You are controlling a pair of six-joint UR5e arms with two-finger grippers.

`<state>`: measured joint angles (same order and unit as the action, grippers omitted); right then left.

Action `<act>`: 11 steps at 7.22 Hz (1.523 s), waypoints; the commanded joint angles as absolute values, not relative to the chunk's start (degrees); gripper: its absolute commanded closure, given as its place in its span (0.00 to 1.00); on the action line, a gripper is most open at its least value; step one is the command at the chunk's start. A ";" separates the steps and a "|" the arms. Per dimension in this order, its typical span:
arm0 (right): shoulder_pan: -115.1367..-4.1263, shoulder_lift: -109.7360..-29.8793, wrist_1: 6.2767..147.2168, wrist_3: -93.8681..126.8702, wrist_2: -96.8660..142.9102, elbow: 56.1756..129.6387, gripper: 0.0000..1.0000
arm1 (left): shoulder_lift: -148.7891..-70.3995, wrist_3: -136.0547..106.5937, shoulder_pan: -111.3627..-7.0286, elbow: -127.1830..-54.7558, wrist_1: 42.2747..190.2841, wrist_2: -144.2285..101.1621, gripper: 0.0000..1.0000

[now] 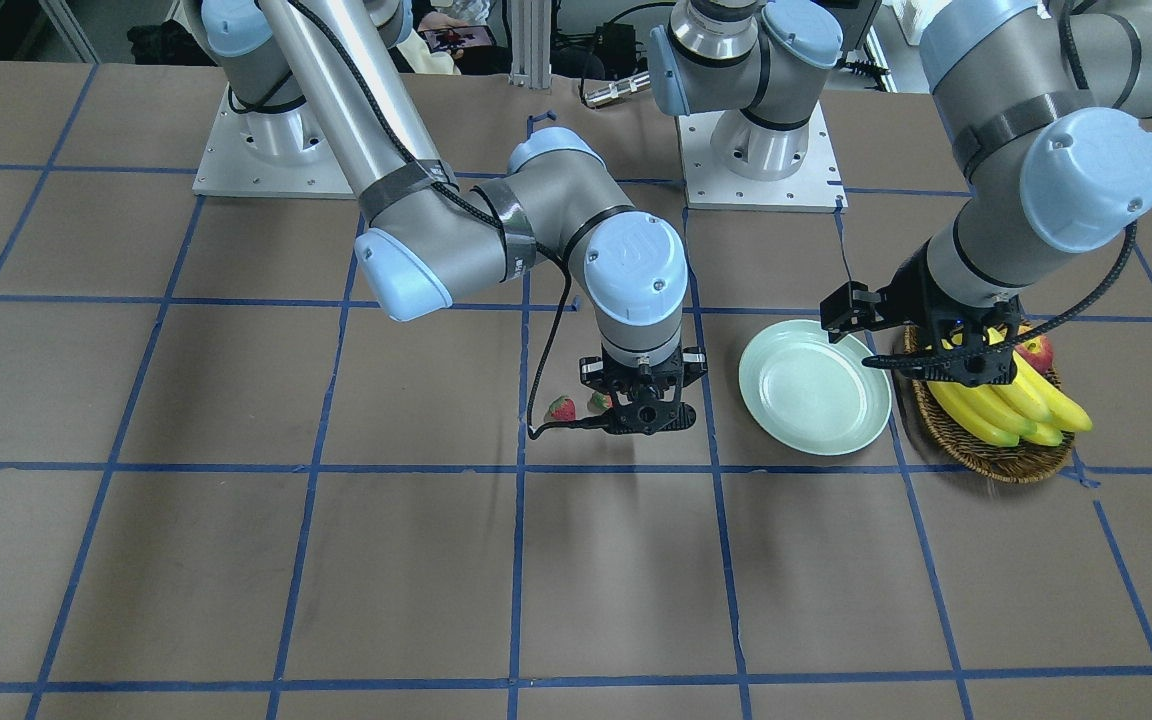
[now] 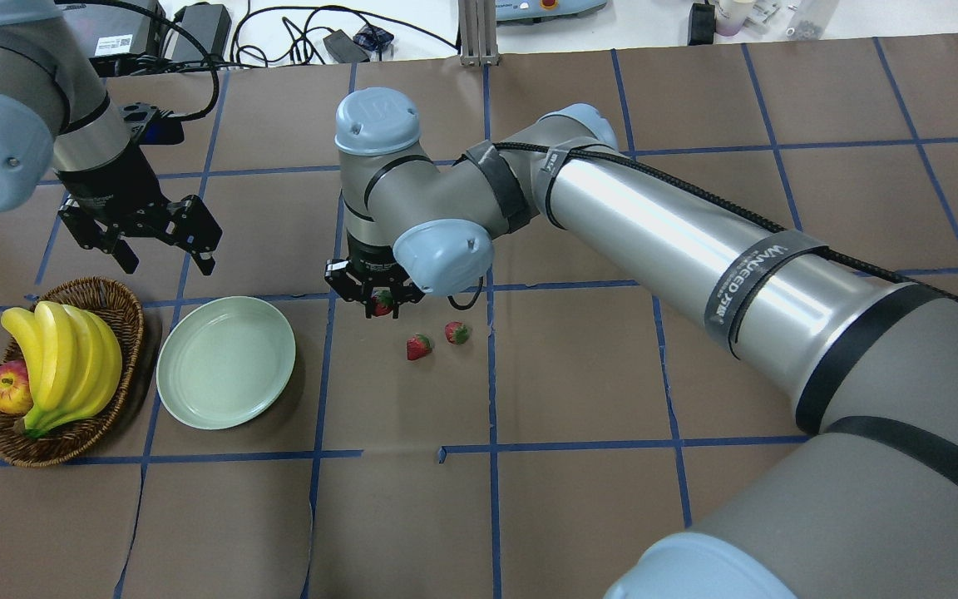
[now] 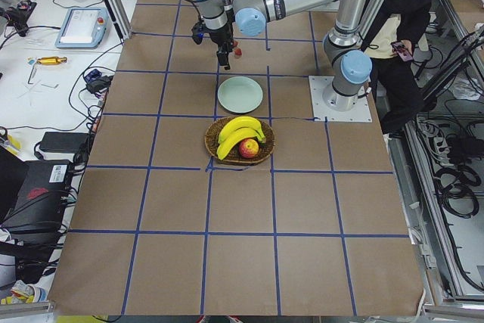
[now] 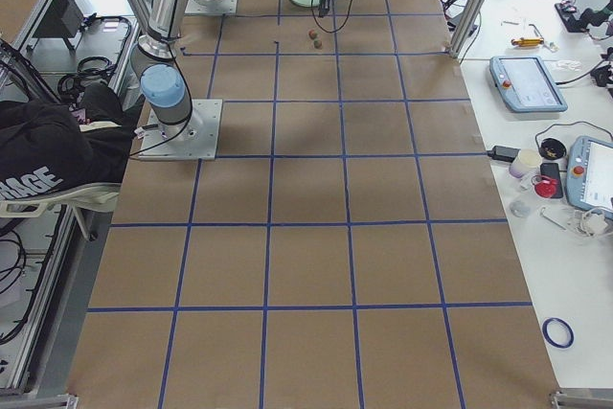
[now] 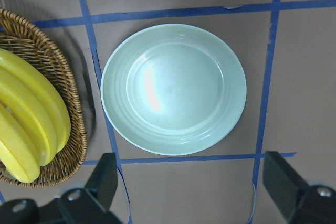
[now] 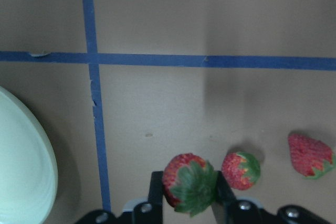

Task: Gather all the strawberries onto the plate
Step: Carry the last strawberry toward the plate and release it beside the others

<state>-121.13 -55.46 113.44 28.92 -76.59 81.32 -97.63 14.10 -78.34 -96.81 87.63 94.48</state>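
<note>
My right gripper (image 2: 376, 303) is shut on one strawberry (image 6: 188, 182) and holds it just above the table, right of the plate in the overhead view. Two more strawberries lie on the table close by (image 2: 418, 346) (image 2: 456, 333); the right wrist view shows them too (image 6: 240, 170) (image 6: 310, 155). The pale mint-green plate (image 2: 196, 391) lies empty; its edge shows in the right wrist view (image 6: 21, 166). My left gripper (image 2: 168, 264) is open and empty, hovering just beyond the plate (image 5: 173, 88).
A brown wicker basket (image 2: 125, 316) with bananas (image 2: 63, 362) and a red-yellow apple (image 2: 7, 391) stands right beside the plate on its left. The table is brown with blue tape grid lines.
</note>
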 commanded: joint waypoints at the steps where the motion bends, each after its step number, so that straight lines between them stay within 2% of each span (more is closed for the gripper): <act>1: -122.43 -53.36 114.17 28.83 -74.37 81.65 0.91 | -97.65 14.15 -78.31 -97.29 87.63 94.48 0.00; 2: -122.43 -52.91 114.17 28.65 -72.35 81.65 0.88 | -97.73 14.15 -78.31 -97.29 87.63 94.48 0.00; 4: -122.43 -51.86 114.17 27.95 -72.42 81.83 0.63 | -97.82 14.15 -78.31 -97.29 87.63 94.48 0.00; 5: -122.43 -51.33 114.17 27.60 -72.51 81.83 0.58 | -97.82 14.15 -78.31 -97.73 87.63 94.48 0.00; 6: -122.43 -51.15 114.17 26.99 -72.86 81.83 0.48 | -97.82 14.15 -78.31 -98.17 87.63 94.48 0.00; 7: -122.43 -50.46 114.17 26.55 -72.95 81.74 0.23 | -97.82 14.15 -78.31 -98.17 87.63 94.48 0.00; 8: -122.43 -50.62 114.17 26.63 -72.95 81.74 0.08 | -97.82 14.15 -78.31 -98.17 87.63 94.48 0.00; 9: -122.43 -51.15 114.00 27.15 -72.86 81.74 0.00 | -97.82 14.24 -78.31 -98.17 87.63 94.48 0.00; 11: -122.17 -55.78 113.30 27.69 -73.38 81.30 0.00 | -97.91 14.15 -78.31 -97.91 87.63 94.40 0.00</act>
